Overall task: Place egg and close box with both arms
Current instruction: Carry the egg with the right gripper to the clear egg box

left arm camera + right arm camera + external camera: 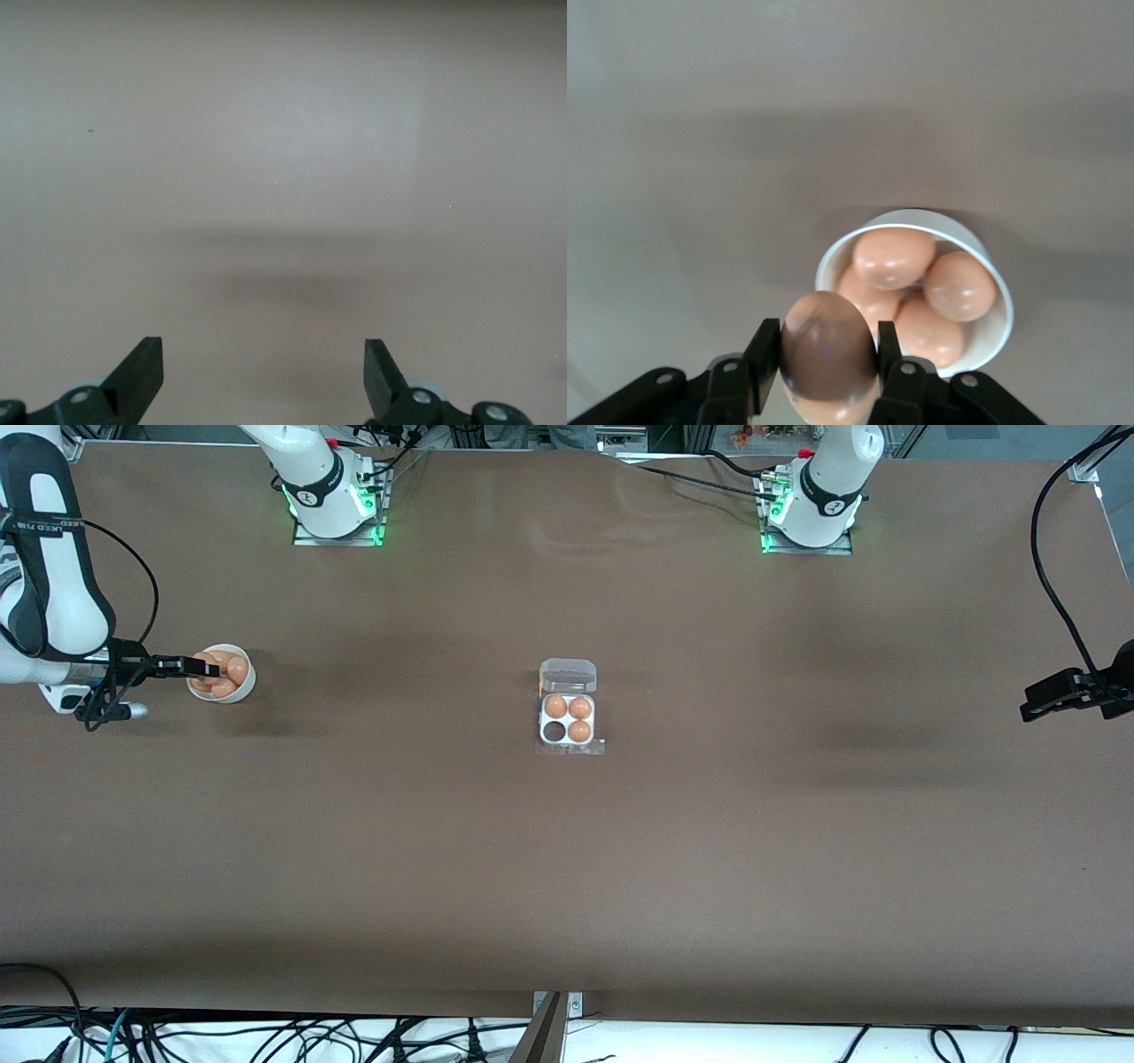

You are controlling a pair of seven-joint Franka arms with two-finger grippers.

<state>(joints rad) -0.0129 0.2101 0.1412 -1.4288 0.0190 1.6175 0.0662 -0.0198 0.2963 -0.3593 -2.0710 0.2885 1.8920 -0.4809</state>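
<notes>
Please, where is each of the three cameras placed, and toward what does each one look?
Front view: high across the table, facing both arms' bases; shows the box and both arms.
Left wrist view: on the left arm, looking down at bare table; open left gripper shows.
Right wrist view: on the right arm, above the bowl; right gripper shut on the egg.
Shared: front and right wrist views both show the bowl.
</notes>
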